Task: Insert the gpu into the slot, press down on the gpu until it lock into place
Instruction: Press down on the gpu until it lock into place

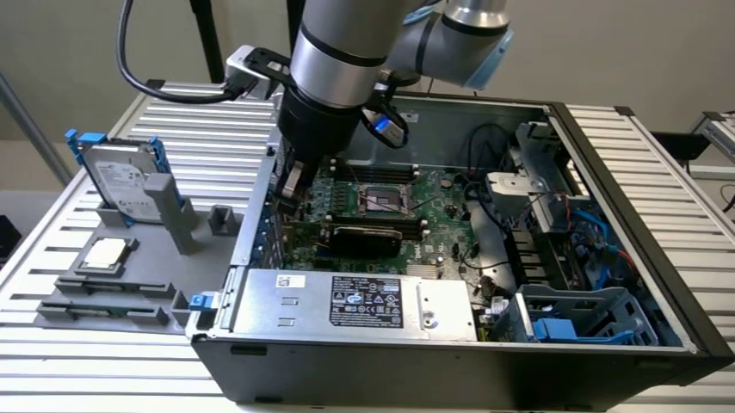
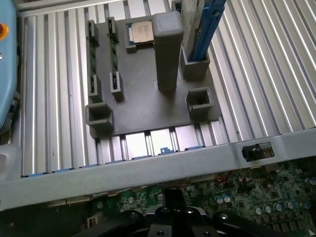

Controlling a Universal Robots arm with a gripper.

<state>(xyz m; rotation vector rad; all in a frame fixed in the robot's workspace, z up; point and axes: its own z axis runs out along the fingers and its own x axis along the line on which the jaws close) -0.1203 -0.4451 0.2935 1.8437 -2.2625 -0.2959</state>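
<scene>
Standing on edge on the green motherboard [image 1: 431, 202], the gpu [image 1: 358, 236] is seen in the exterior view as a dark matte card in the middle of the open computer case [image 1: 643, 284]. It appears to be seated along the slot already, since the blue strip itself is covered by the card and cannot be made out. Whether it has locked cannot be told.

The arm [image 1: 339, 60] is placed above the case wall at the exterior view's left, so that the tool reaches down over the card's bracket end (the end that meets the rear openings of the case). In the wrist view, the dark body of the gripper [image 2: 173, 219] is seen low over the board, just inside the case rim [image 2: 148, 165]. Its fingers are together.

A grey fixture tray [image 2: 143, 106] is kept on the ribbed counter [image 1: 643, 155] outside the case. On it a processor chip [image 1: 107, 253] and a hard drive [image 1: 115, 182] are held in their own pockets, probably to keep every part at a fixed, known place. The silver power supply [image 1: 356, 301] is mounted near the front edge of the case, just beside the card.
</scene>
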